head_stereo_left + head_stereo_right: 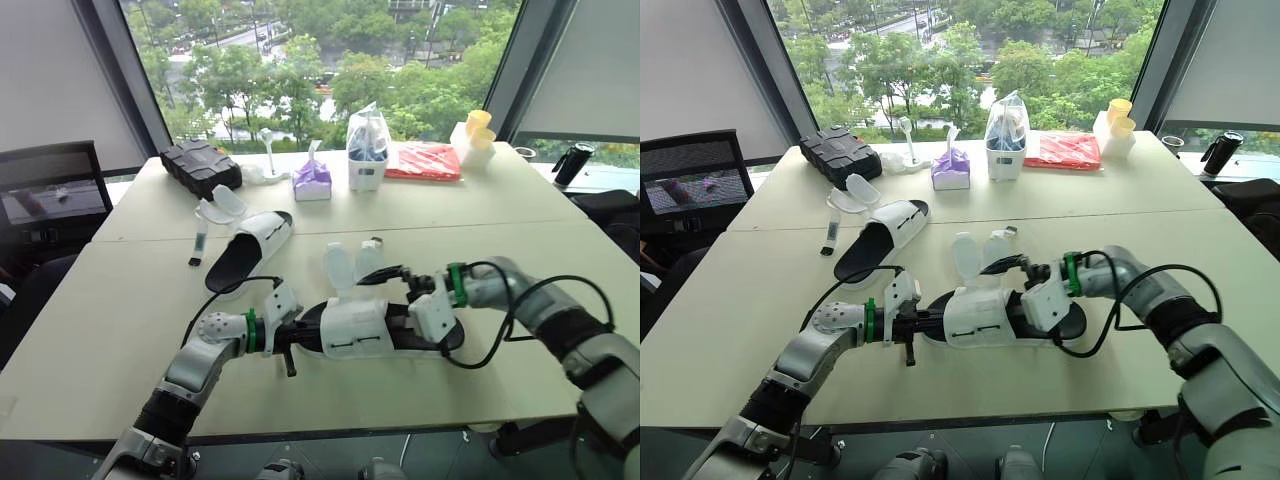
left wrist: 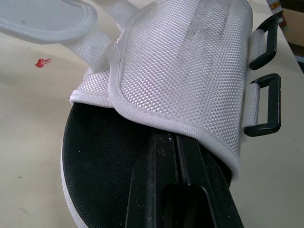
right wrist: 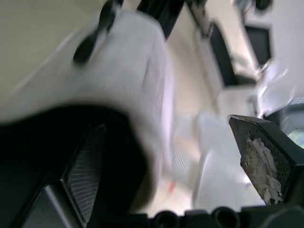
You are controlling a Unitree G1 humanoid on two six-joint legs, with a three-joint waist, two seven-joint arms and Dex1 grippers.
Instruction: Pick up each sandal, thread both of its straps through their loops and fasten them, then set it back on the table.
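Near sandal (image 1: 360, 328) lies at the front of the table (image 1: 110, 330), between my grippers. Left gripper (image 1: 295, 335) has its fingers pressed together, tips hidden under the white upper; right gripper (image 1: 392, 277) is spread wide beside the loose straps (image 1: 350, 265), and I can't make out what's between its fingers. Second sandal (image 1: 250, 248) sits further back left, black case (image 1: 200, 165) and tissue box (image 1: 312, 180) well behind.

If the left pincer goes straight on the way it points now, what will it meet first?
The near sandal's white mesh upper. The left pincer lies on the black footbed, tips at the upper's hem, so it would likely push in under it; how deep they sit is hidden.
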